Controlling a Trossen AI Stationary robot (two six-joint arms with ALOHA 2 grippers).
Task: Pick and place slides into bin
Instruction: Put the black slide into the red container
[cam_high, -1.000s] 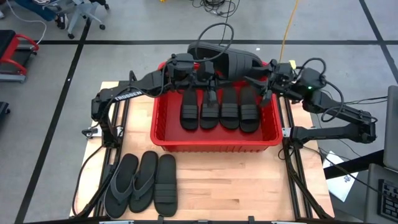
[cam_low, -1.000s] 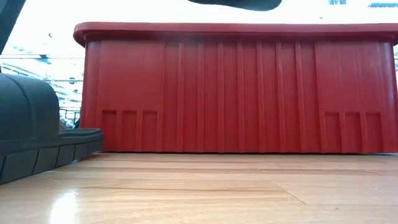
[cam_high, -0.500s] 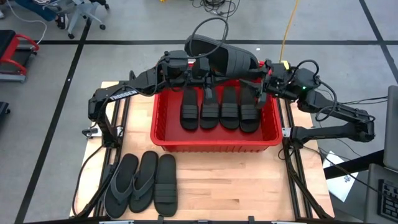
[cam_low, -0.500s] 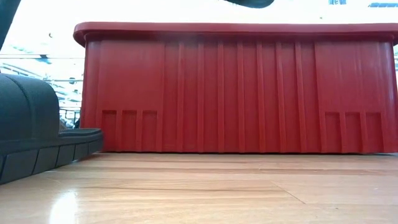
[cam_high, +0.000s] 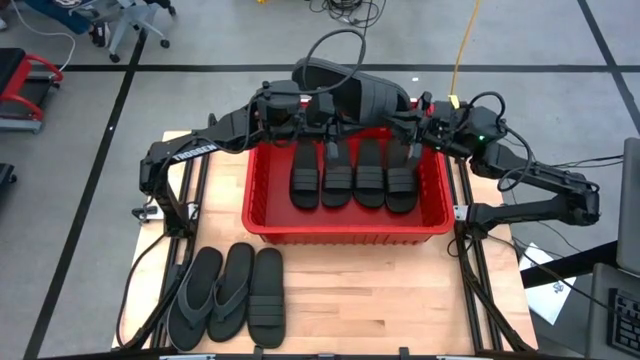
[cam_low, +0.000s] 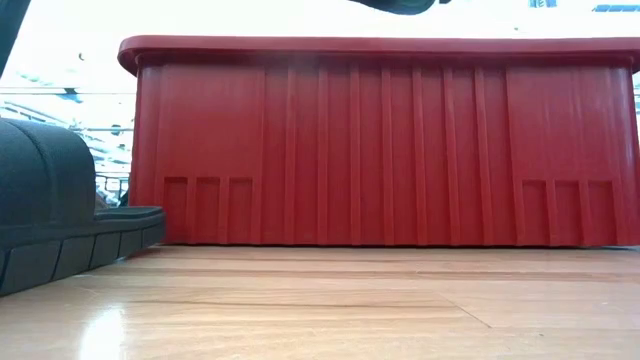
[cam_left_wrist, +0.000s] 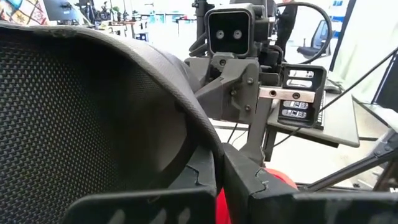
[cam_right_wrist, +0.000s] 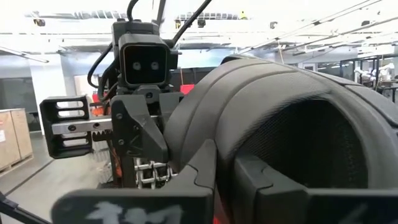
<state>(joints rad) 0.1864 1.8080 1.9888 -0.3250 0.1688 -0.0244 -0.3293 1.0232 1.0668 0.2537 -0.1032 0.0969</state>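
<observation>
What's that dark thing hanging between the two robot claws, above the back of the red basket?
A black slide, seen from above. The left gripper and right gripper each pinch one edge of its band, over the far rim of the bin.

Left arm (cam_high: 200, 148) stretched from the table's left edge toward the far side, wrist level, left gripper (cam_high: 322, 112) clamped shut on a held slide (cam_high: 352, 92) raised in the air. Right arm (cam_high: 540, 185) folded at the elbow on the right, forearm reaching inward, right gripper (cam_high: 408, 122) facing the left one, fingers (cam_right_wrist: 205, 163) closed on the same slide's band. Both wrists close together, pointed at each other.
</observation>
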